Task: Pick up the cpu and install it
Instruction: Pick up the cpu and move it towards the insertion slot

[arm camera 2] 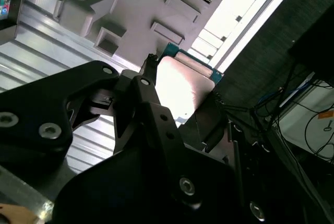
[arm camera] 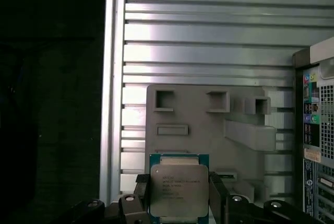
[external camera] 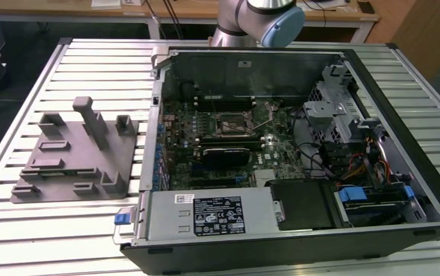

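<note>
Gripper (arm camera: pixel 179 199) is clamped wide on the cpu (arm camera: pixel 179 182), one finger (arm camera: pixel 217 197) on each side edge. Silver lid faces the first wrist view, with a green rim showing round it. Second wrist view has the same hold from the side: cpu (arm camera 2: pixel 180 85) pinched at the tips of the black linkage, lid glaring bright.

Beyond the cpu and well apart from it, the grey block (arm camera: pixel 209 125) lies flat on the slatted table (arm camera: pixel 209 31). It has square and oblong pockets facing up, plus upright tabs.

The case (external camera: pixel 281 253) lies on its side, open face up, on the exterior view's right of the block (external camera: pixel 74 152).
- Board (external camera: pixel 181 167) covers the floor of the case.
- Socket (external camera: pixel 233 122) is about mid-board, with long slots (external camera: pixel 224 103) on two sides of it.
- A black ribbed module (external camera: pixel 224 154) sits just past the nearer slots.
- Power supply (external camera: pixel 204 214) runs along the near wall.
- Drive cage (external camera: pixel 335 106) and cables (external camera: pixel 358 167) fill the exterior view's right.

Edges and room:
- A strip of bare slats separates the block from the case.
- The table edge (arm camera: pixel 110 104) runs near the block, with dark floor past it.
- The space over the socket is open.
- The cage and cables stand tall on the exterior view's right of the socket, and the case walls stand all round.
- The arm (external camera: pixel 258 20) rises behind the far wall.
</note>
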Robot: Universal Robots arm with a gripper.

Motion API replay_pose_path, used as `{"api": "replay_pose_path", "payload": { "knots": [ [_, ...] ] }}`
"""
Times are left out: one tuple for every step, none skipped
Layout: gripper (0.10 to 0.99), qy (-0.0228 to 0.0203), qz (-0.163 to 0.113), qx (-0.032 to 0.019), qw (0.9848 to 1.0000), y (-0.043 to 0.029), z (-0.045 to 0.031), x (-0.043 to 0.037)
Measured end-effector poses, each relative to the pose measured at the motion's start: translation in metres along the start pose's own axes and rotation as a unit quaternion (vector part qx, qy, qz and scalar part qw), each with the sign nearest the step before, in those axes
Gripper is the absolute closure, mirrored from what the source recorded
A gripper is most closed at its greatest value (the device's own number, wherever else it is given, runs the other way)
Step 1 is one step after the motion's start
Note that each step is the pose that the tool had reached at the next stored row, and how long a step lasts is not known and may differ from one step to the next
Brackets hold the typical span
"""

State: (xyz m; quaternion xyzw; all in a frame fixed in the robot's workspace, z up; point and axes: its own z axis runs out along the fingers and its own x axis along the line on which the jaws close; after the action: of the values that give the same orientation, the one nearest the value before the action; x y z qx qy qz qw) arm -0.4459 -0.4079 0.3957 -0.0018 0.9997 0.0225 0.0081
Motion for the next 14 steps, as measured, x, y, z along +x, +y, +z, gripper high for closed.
{"api": "replay_pose_path", "payload": {
  "knots": [
    [0.545, 0.0, 0.0, 0.0, 1.0, 0.0001, -0.0016, 0.0],
    [0.545, -0.0001, 0.0, -0.0001, 1.0, 0.0001, -0.0029, 0.0],
    [0.545, -0.0001, 0.0, -0.0001, 1.0, 0.0001, -0.0035, 0.0],
    [0.545, -0.0002, 0.0, -0.0001, 1.0, 0.0001, -0.0035, 0.0],
    [0.545, -0.0002, 0.0, -0.0001, 1.0, 0.0002, -0.0035, 0.0],
    [0.545, -0.0001, 0.0, -0.0001, 1.0, 0.0002, -0.0037, -0.0001],
    [0.545, -0.0001, 0.0, 0.0, 1.0, 0.0002, -0.0037, -0.0001],
    [0.545, 0.0, 0.0, 0.0, 1.0, 0.0002, -0.0038, -0.0001],
    [0.545, 0.0, 0.0, 0.0, 1.0, 0.0002, -0.0039, -0.0005],
    [0.545, 0.0001, 0.0, 0.0, 1.0, 0.0002, -0.0039, -0.0014],
    [0.545, 0.0, 0.0, 0.0, 1.0, 0.0002, -0.0038, -0.0025],
    [0.545, 0.0, 0.0, 0.0, 1.0, 0.0001, -0.0037, -0.004],
    [0.545, 0.0, 0.0, 0.0, 1.0, 0.0001, -0.0037, -0.0056],
    [0.545, 0.0, 0.0, 0.0, 1.0, 0.0001, -0.0037, -0.0072]
  ]
}}
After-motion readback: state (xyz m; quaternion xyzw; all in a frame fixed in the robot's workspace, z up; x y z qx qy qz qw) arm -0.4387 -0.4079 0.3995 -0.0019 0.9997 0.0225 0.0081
